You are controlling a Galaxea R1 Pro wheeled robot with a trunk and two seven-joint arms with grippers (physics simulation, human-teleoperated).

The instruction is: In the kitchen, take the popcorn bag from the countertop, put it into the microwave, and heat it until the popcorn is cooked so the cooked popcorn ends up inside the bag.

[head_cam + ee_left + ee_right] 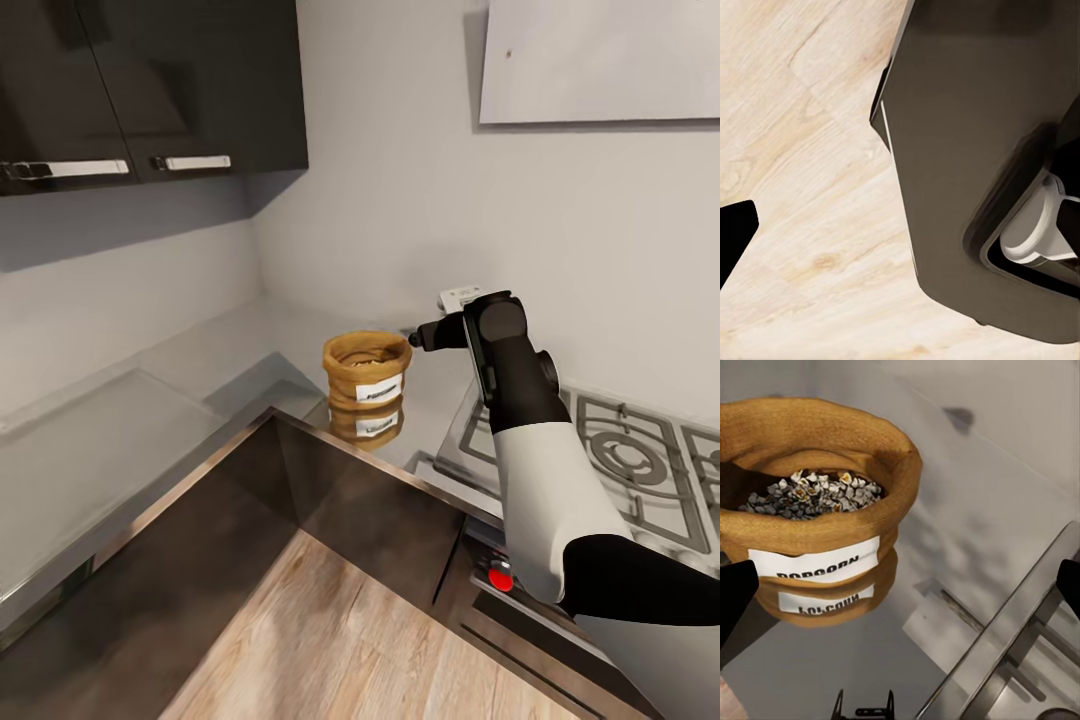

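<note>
Right tool (432,334) hovers just beside the bag (367,375), which sits upright on the counter (150,420) near the hob (620,450). Its fingers look spread wide, empty. Soft, light cloth sack, looks squashable: best pinched at the rolled rim.

The grey polished countertop (120,440) runs in an L around the corner, its shiny metal front edge facing the wood floor (330,640). On it, at about two o'clock from the inner corner, stands the popcorn bag (367,375), upright and mirrored in the slab. At three o'clock from the bag lies the steel gas hob (620,455).
</note>
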